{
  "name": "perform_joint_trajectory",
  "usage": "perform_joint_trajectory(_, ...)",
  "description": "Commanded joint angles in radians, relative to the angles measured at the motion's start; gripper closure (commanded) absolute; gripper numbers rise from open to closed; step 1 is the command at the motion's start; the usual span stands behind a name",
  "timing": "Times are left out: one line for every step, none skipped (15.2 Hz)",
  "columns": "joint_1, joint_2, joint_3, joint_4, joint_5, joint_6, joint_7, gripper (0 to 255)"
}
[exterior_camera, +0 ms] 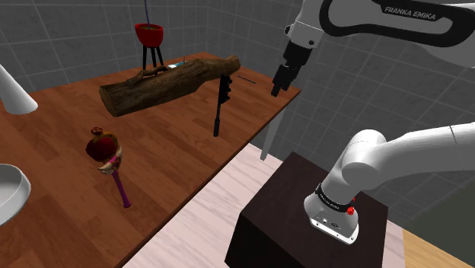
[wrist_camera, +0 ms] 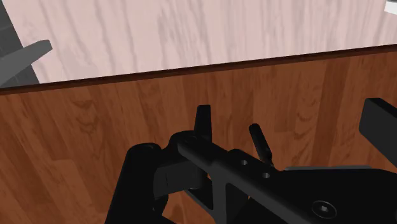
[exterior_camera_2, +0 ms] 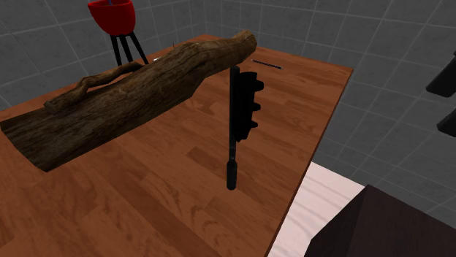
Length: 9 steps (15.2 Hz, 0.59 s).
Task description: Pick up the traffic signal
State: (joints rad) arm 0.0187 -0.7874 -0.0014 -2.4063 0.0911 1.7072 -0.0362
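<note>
Pincer point(exterior_camera: 282, 80) spread, held over tabletop point(exterior_camera: 175, 152) edge; traffic signal point(exterior_camera: 221, 103) upright, untouched; approach, grip & lift left.

Grey tiled walls point(exterior_camera: 68, 30); pale plank floor point(exterior_camera: 205, 213); brown wooden table point(exterior_camera: 175, 145); dark stand point(exterior_camera: 282, 221)

Your surface point(exterior_camera: 175, 164) is a brown wood-grain tabletop. On it you have a long rough brown log point(exterior_camera: 164, 85) and a black traffic signal on a pole point(exterior_camera: 221, 95) just beside the log's narrow end. A red bowl on a black tripod point(exterior_camera: 150, 34) stands behind the log, and a thin dark rod point(exterior_camera: 247, 77) lies near the far corner. A maroon-headed wand with a pink collar point(exterior_camera: 106, 152) lies well apart from these, towards the shoulder view's left.
</note>
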Motion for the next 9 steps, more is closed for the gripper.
perform_joint_trajectory(0.0,0.0,0.0,0.0,0.0,0.0,0.0,0)
perform_joint_trajectory(0.009,0.022,0.0,-0.005,-0.003,0.045,-0.024,0)
perform_joint_trajectory(0.018,0.044,0.0,-0.009,-0.005,0.089,-0.047,0)
perform_joint_trajectory(0.027,0.068,0.0,-0.012,-0.007,0.134,-0.07,0)
perform_joint_trajectory(0.036,0.093,0.0,-0.013,-0.009,0.177,-0.093,0)
perform_joint_trajectory(0.045,0.118,0.001,-0.013,-0.01,0.22,-0.116,0)
perform_joint_trajectory(0.054,0.144,0.001,-0.011,-0.011,0.263,-0.138,0)
perform_joint_trajectory(0.063,0.171,0.001,-0.008,-0.012,0.305,-0.161,0)
perform_joint_trajectory(0.073,0.199,0.002,-0.004,-0.012,0.346,-0.183,0)
